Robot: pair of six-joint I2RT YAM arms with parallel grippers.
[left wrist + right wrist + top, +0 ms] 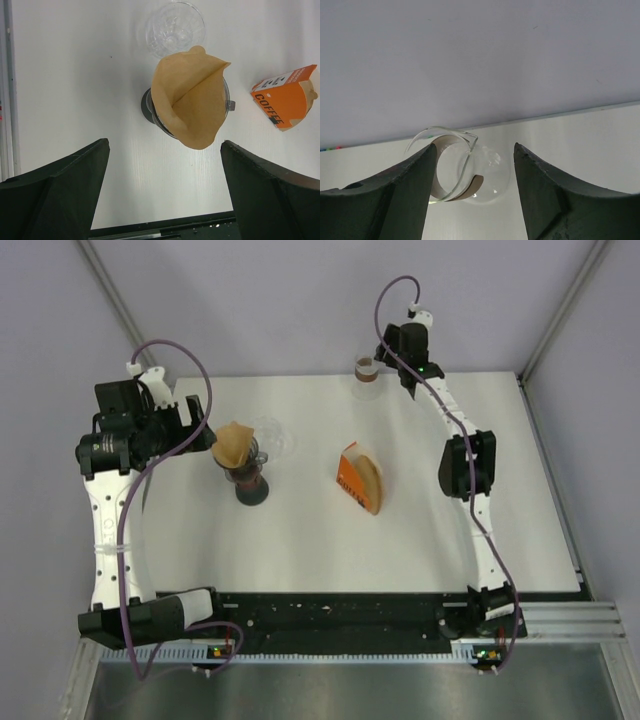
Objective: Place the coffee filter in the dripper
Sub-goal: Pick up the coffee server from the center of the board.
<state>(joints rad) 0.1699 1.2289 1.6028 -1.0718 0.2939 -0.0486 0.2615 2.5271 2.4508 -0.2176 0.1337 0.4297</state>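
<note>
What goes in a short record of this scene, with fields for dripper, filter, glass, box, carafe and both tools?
dripper: upright on table, left of centre
filter: brown paper cone, seated in dripper, top above rim
glass: clear, just beyond dripper
box: orange, lying mid-table
left tool: open, empty, near dripper
right tool: open, empty
carafe: far edge, just ahead of right tool
</note>
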